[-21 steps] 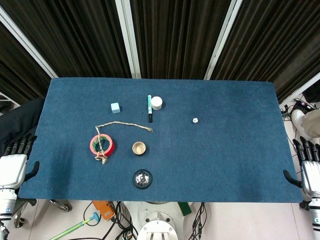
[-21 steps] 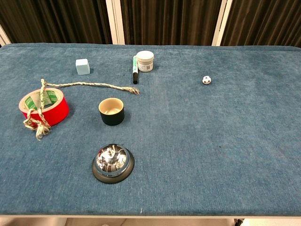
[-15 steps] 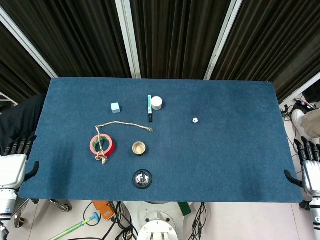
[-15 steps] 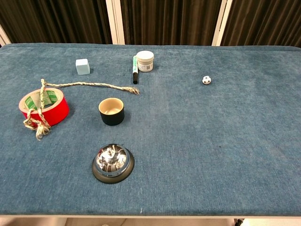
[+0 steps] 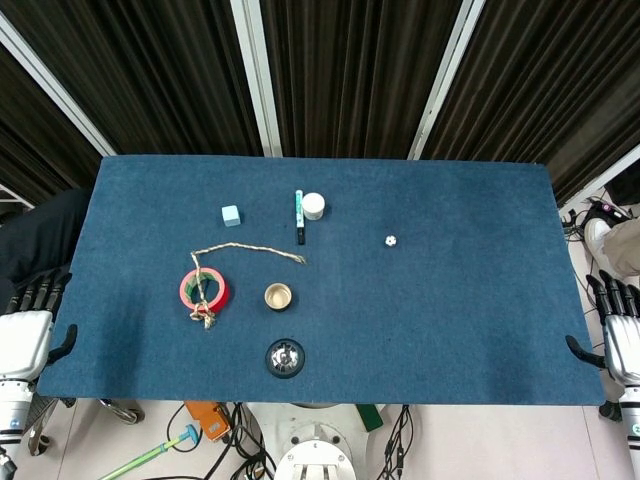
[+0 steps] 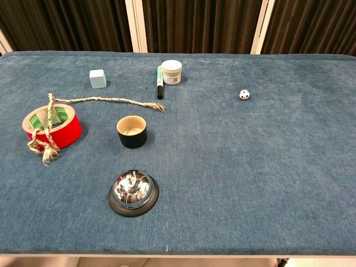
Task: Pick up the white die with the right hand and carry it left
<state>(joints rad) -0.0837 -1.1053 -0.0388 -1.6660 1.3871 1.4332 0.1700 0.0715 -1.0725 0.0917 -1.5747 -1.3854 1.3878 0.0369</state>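
Observation:
The white die (image 5: 391, 240) with black dots lies alone on the blue table cloth, right of centre; in the chest view the die (image 6: 244, 94) sits moderately right of centre. My right hand (image 5: 617, 335) hangs off the table's right edge, near the front corner, fingers straight and apart, holding nothing. It is far from the die. My left hand (image 5: 27, 328) is off the left edge, also spread and holding nothing. Neither hand appears in the chest view.
On the left half lie a red tape roll (image 6: 52, 126) with a rope (image 6: 105, 100) draped over it, a small black cup (image 6: 132, 131), a call bell (image 6: 133, 192), a pale blue cube (image 6: 98, 78), a green marker (image 6: 159, 82) and a white jar (image 6: 171, 72).
Both hands have stayed almost where they were along the table's side edges. Nothing on the table has moved.

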